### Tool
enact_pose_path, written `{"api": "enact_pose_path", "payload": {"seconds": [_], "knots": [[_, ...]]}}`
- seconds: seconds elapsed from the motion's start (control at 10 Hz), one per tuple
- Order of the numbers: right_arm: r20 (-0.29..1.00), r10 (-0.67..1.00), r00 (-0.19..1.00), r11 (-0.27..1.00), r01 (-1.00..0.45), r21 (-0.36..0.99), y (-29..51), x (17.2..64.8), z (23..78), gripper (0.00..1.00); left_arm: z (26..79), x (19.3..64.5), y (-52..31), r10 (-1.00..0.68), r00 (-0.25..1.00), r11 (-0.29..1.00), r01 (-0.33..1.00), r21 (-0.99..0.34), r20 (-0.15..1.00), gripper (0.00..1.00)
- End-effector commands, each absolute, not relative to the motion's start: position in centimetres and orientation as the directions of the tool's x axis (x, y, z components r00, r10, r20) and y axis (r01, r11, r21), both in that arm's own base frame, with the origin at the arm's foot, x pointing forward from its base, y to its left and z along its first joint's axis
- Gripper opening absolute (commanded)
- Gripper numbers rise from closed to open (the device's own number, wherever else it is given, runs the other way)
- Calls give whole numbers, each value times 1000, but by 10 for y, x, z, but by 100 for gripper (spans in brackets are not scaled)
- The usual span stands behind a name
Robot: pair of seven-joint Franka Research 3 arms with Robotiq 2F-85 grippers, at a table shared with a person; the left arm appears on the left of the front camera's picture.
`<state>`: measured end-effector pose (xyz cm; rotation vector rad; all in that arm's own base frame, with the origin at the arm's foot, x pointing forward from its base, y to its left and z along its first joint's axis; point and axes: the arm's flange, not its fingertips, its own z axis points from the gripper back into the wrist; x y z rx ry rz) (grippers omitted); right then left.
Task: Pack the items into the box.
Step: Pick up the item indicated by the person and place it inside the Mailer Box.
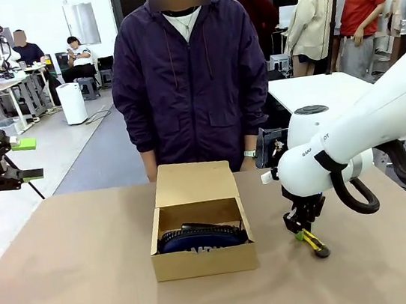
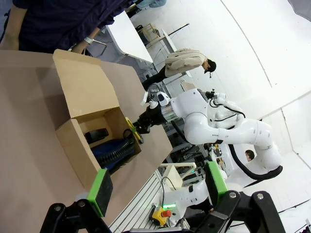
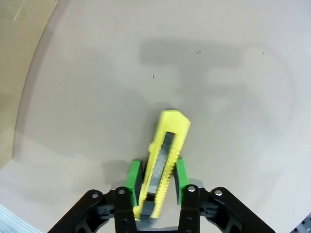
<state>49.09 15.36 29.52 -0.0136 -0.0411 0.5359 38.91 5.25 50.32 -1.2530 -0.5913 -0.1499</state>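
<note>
The right gripper (image 3: 156,171) is down at the counter (image 3: 233,97), its green pads narrowed against both sides of the yellow-and-black utility knife (image 3: 169,138). The knife lies flat, with its rear end between the pads and its yellow tip reaching out past the fingertips. Near this gripper on its left, not touching it, the brown cardboard box (image 1: 203,261) stands with its flap lid up, and the navy blue zip pouch (image 1: 200,239) and the black stapler (image 2: 96,135) lie inside. The left gripper (image 2: 158,187) hangs with its jaws wide and nothing between them, with the box well ahead of its fingertips.
</note>
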Motion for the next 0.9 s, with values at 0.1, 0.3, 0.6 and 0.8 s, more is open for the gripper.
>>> {"api": "enact_pose_path", "payload": {"seconds": [0.1, 0.3, 0.6, 0.8], "knots": [[5, 487, 873, 873, -487, -24, 158, 491, 287, 0, 505, 387, 55, 196, 846, 324, 421, -847, 496, 100], [0, 483, 876, 876, -482, -18, 158, 492, 288, 0, 505, 387, 55, 196, 846, 324, 421, -847, 496, 100], [7, 501, 865, 865, -501, 9, 156, 489, 306, 0, 505, 387, 55, 196, 846, 324, 421, -847, 496, 100], [16, 482, 876, 876, -482, 35, 145, 480, 385, 0, 505, 387, 55, 196, 846, 324, 421, -847, 496, 100]]}}
